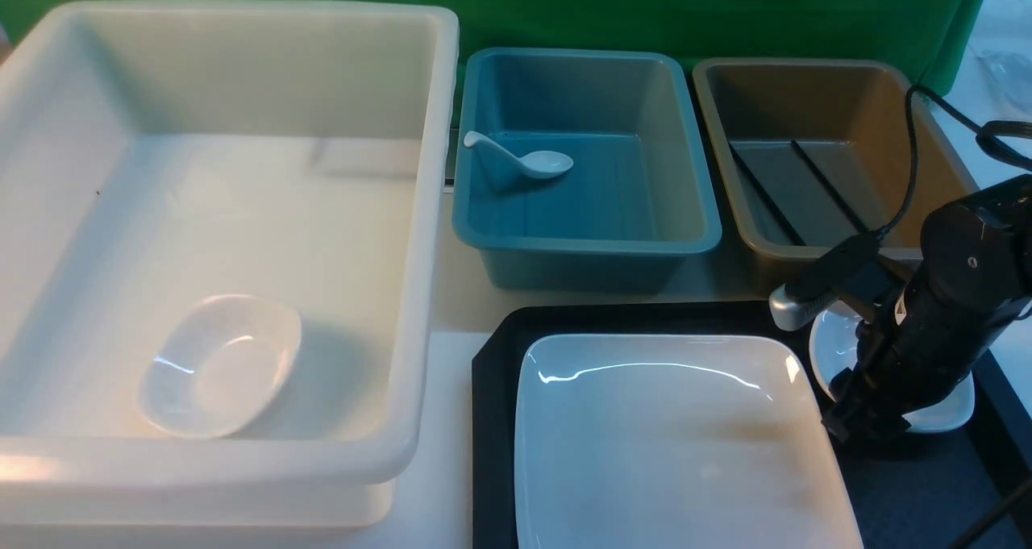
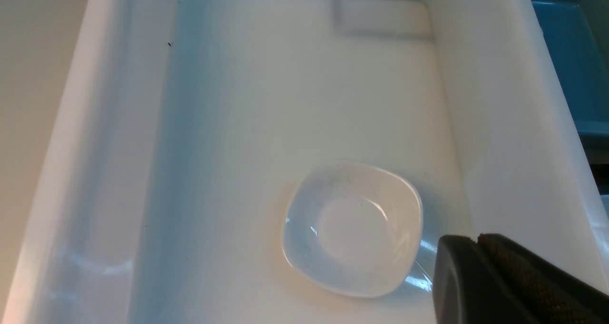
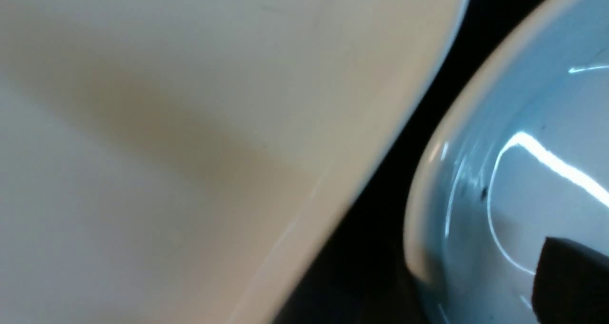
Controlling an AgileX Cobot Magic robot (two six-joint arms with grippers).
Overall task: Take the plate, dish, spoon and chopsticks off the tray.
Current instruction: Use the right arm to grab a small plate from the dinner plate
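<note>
While spoon [image 1: 524,162] lies in blue tub [image 1: 588,247], chopsticks [image 1: 762,190] in brown tub [image 1: 709,97], dish [image 1: 222,363] in white tub [image 1: 427,210] below clenched, empty left end effector [image 2: 477,248], plate [image 1: 677,444] and second dish [image 1: 830,351] still on tray [image 1: 493,372]. Right end effector [image 1: 867,420] down at second dish's rim, grip unclear; plate just beside it, crowding approach; brown tub close beyond.
</note>
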